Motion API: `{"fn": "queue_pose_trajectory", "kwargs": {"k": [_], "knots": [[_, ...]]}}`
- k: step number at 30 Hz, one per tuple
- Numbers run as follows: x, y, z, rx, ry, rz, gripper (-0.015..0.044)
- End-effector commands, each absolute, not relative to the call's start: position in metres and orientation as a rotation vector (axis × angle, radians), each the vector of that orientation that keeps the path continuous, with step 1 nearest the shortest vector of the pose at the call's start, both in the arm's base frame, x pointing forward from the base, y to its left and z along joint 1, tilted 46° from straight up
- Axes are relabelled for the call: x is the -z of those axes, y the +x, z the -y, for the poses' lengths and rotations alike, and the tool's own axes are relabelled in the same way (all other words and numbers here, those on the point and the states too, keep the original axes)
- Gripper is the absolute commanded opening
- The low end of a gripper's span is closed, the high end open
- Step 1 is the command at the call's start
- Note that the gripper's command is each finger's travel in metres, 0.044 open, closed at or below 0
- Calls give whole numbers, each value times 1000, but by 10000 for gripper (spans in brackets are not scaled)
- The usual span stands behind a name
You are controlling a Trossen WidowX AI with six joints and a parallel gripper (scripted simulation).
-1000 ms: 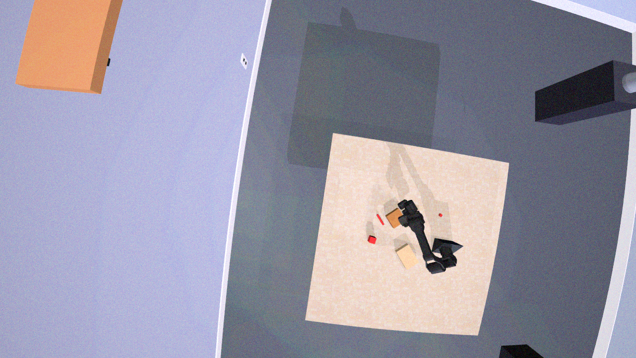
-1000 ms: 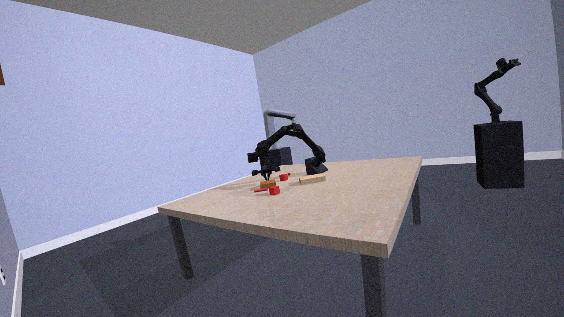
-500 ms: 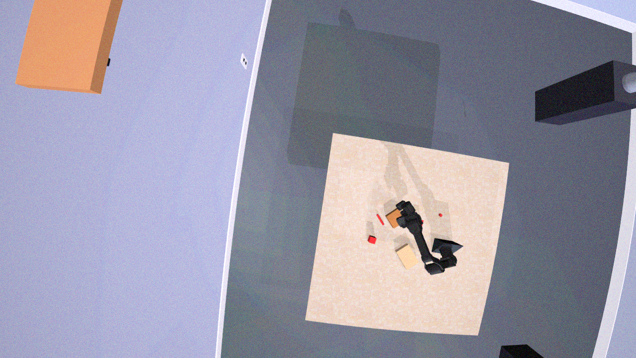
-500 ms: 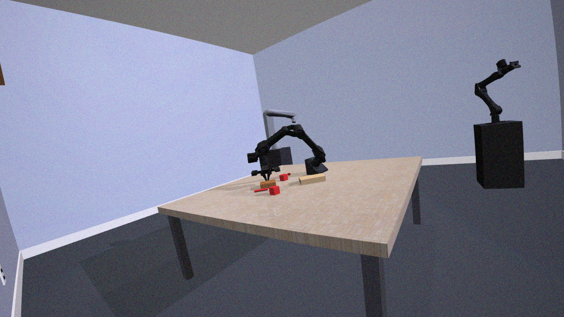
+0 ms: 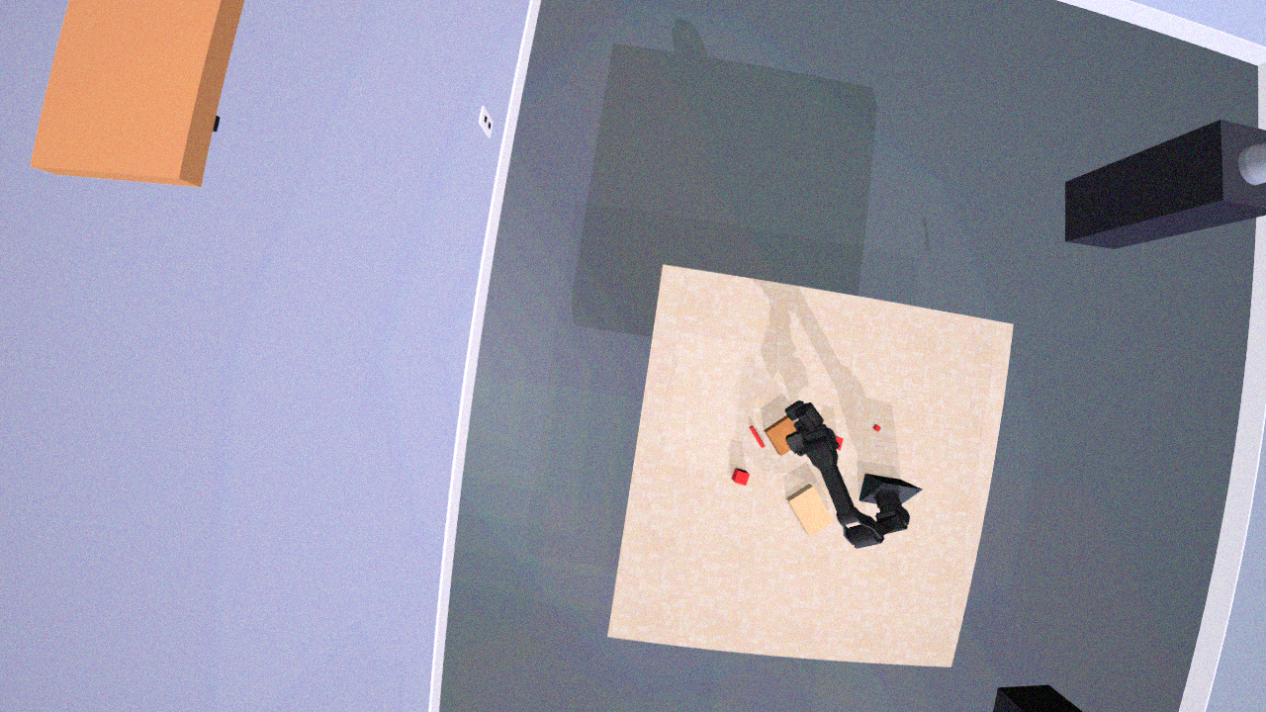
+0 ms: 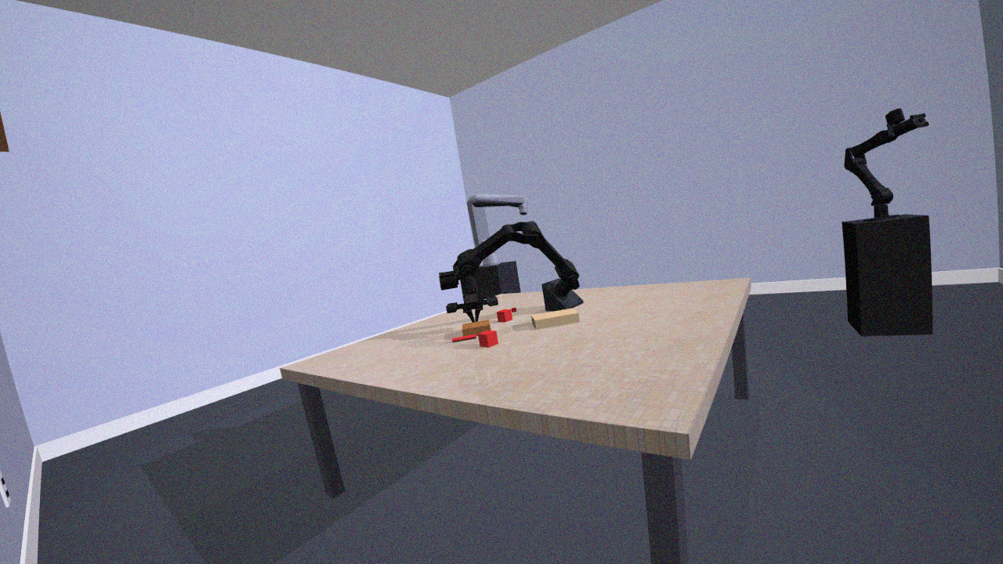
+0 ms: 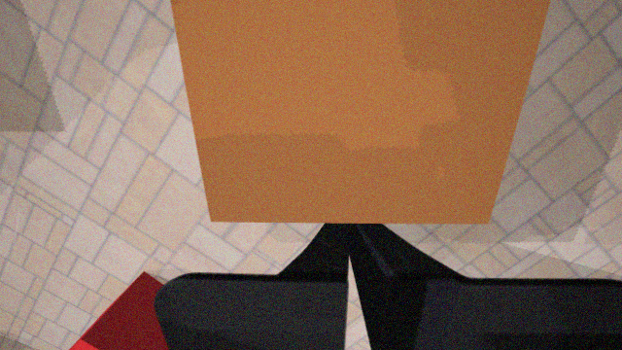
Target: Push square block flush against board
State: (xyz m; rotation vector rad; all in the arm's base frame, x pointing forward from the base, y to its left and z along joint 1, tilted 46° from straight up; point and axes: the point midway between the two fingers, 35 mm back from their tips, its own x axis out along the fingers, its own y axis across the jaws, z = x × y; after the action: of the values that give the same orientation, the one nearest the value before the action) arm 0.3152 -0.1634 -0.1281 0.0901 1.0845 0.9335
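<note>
The square block, orange-brown (image 5: 777,436) (image 6: 476,329) (image 7: 340,107), lies flat on the table, partly under the arm in the top view. The board, a pale tan bar (image 5: 809,509) (image 6: 555,319), lies apart from the block, nearer the bottom in the top view and to its right in the exterior view. A gap of table shows between them. My gripper (image 6: 474,320) (image 7: 346,214) is shut and empty, pointing down at the block's side. In the wrist view the block's near edge hides the fingertips; whether they touch it I cannot tell.
A red cube (image 5: 740,476) (image 6: 487,339) and a thin red stick (image 5: 757,436) (image 6: 463,338) lie beyond the block. Another red cube (image 5: 838,442) (image 6: 504,315) (image 7: 128,311) is close beside the gripper. A tiny red cube (image 5: 876,427) (image 6: 514,309) lies toward the arm's base (image 5: 885,488) (image 6: 559,297).
</note>
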Motion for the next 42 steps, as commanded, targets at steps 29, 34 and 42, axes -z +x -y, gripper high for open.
{"fn": "queue_pose_trajectory", "kwargs": {"k": [29,34,42], "knots": [[112,342,149,-939,89,-1079,0],[109,346,147,-940,89,-1079,0],[105,351,144,-940,90,-1078,0]]}}
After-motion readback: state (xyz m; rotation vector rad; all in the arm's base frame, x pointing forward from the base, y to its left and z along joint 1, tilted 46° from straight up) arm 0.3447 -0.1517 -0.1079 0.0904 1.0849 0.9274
